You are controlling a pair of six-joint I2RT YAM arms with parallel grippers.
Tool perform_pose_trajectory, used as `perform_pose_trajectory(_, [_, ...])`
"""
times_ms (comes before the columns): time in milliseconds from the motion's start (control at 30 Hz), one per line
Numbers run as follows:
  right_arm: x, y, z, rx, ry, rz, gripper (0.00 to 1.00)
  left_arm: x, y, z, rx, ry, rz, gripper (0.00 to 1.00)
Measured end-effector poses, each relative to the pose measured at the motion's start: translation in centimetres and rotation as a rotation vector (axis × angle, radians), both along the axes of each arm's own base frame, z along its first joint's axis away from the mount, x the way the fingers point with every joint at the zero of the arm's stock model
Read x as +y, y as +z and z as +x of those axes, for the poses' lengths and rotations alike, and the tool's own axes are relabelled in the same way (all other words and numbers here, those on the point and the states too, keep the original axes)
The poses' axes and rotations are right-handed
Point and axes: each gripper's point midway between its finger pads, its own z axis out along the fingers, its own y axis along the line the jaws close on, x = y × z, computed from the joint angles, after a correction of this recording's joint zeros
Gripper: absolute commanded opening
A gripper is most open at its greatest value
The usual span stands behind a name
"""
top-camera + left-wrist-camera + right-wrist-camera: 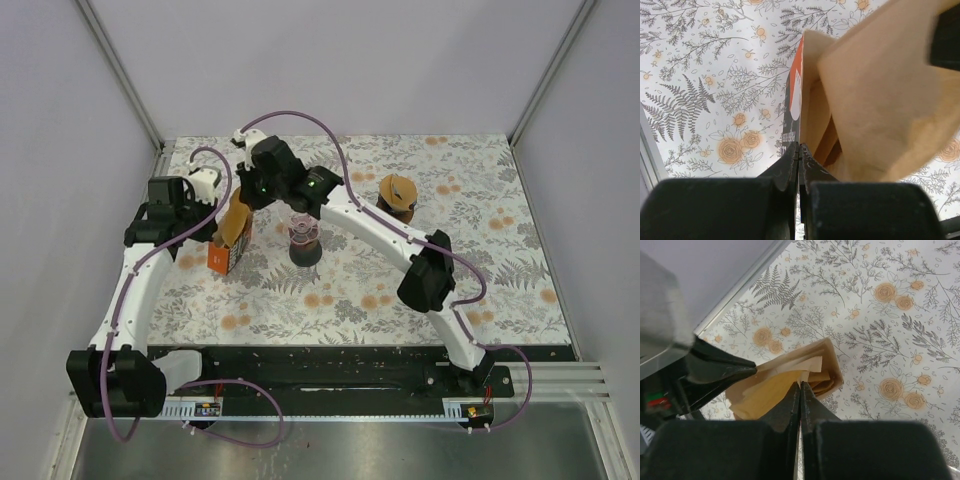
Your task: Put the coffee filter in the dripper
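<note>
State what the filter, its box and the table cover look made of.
The filter: thin unbleached paper, matt brown, creased. The box: printed card, likely; thin flat wall, orange and white. The table cover: floral print, matt; cloth or vinyl, cannot tell.

A: Any lettering you can read?
B: Only white print on the dark strip of the filter box, just ahead of the left tool; too blurred to make out.
A: Elsewhere?
B: Nothing legible.

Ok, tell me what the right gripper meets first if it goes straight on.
The coffee filters in the open filter box: the right gripper has one filter pinched in its shut tips, above the rest. Beyond lies the box's inside, though depth is unclear.
</note>
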Motion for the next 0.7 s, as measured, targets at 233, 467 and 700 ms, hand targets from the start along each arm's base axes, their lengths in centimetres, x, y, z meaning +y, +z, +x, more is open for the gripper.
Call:
perform_pose_trajectory(233, [-1.4,4.3,-1.2,-0.03,0.008,0.079,0.0,1.1,-1.2,1.1,-0.031,0.03,0.002,0.0])
perform_pose_trajectory(467, [-3.4,7.5,-1.3,-0.071,-0.008,0.126,0.0,2.5,-2.9,2.1,-0.046,0.075,-0.001,0.0])
perform_pose_trajectory(700, [-6.3,9.6,-1.6,-0.096,-0.026,0.131,0.0,3.9,-4.5,3.3,-0.079,0.129,-0.016,0.0])
